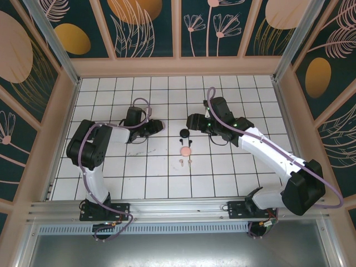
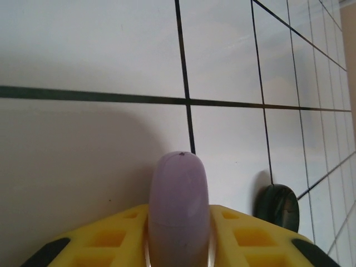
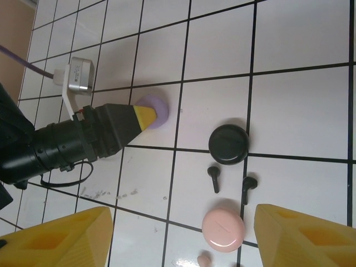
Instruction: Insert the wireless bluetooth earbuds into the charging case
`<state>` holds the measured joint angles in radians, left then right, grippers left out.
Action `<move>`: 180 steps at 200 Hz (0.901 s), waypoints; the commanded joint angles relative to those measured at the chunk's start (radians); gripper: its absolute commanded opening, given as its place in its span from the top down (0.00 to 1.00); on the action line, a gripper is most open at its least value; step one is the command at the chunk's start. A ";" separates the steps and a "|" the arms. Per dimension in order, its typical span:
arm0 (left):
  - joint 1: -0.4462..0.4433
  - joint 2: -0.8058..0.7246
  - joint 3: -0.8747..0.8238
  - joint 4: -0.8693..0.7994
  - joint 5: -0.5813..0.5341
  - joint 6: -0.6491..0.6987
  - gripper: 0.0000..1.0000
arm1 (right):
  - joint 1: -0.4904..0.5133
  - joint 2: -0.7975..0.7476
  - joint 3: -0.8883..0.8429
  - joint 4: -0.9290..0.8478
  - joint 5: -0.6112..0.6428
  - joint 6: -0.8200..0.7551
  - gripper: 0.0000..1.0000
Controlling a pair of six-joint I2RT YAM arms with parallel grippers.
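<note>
The left gripper (image 2: 179,211) sits low over the white tiled worktop (image 3: 300,111), with its yellow fingers (image 2: 111,239) set narrowly on either side of the purple charging case (image 2: 178,189). The case fills the gap between them and reaches a little past the fingertips. The pictures do not show whether the fingers press on it or merely flank it. Ahead of this gripper and off to its right, apart from the purple case, the black charging case (image 3: 228,143) lies on the tiles. The right gripper (image 3: 183,228) hovers above the worktop with its two fingers spread wide and nothing between them. In front of its gap are the task's things. The black case is farthest out, and the two black earbuds (image 3: 213,179) lie loose on the tiles just nearer, side by side but not touching. The pink charging case (image 3: 222,230) is closest in, nearer to one finger (image 3: 306,233) than to the other. Both of these cases look closed. The pink earbuds (image 1: 191,161) lie on the worktop just beyond the pink case on the side away from the black one, near each other and outside any case. The purple case and the left gripper's tip lie farther off, to the side of the black case.
</note>
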<state>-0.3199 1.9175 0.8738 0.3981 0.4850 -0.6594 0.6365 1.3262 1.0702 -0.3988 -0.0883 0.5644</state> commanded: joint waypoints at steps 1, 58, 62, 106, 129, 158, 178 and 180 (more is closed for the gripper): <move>0.025 -0.027 0.013 -0.123 -0.113 0.054 0.66 | 0.002 -0.030 -0.003 0.003 0.025 0.005 0.29; 0.035 -0.104 0.028 -0.209 -0.211 0.115 0.57 | 0.008 -0.030 -0.036 -0.009 0.036 0.014 0.29; 0.036 -0.113 0.030 -0.215 -0.219 0.120 0.57 | 0.009 -0.030 -0.041 -0.010 0.037 0.015 0.29; 0.041 -0.235 0.050 -0.285 -0.308 0.182 0.52 | 0.038 -0.032 -0.095 -0.015 0.063 0.035 0.29; 0.041 -0.310 0.053 -0.298 -0.357 0.207 0.48 | 0.070 -0.022 -0.114 -0.017 0.087 0.050 0.29; 0.041 -0.412 0.059 -0.297 -0.398 0.242 0.46 | 0.128 0.026 -0.118 -0.037 0.138 0.068 0.29; 0.041 -0.474 0.056 -0.291 -0.417 0.250 0.36 | 0.171 0.073 -0.106 -0.064 0.186 0.094 0.29; 0.041 -0.480 0.056 -0.291 -0.418 0.251 0.36 | 0.175 0.078 -0.104 -0.066 0.190 0.098 0.29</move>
<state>-0.2859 1.5063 0.9073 0.1219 0.1173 -0.4496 0.7677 1.3491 0.9642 -0.4160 0.0185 0.6170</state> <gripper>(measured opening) 0.625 0.710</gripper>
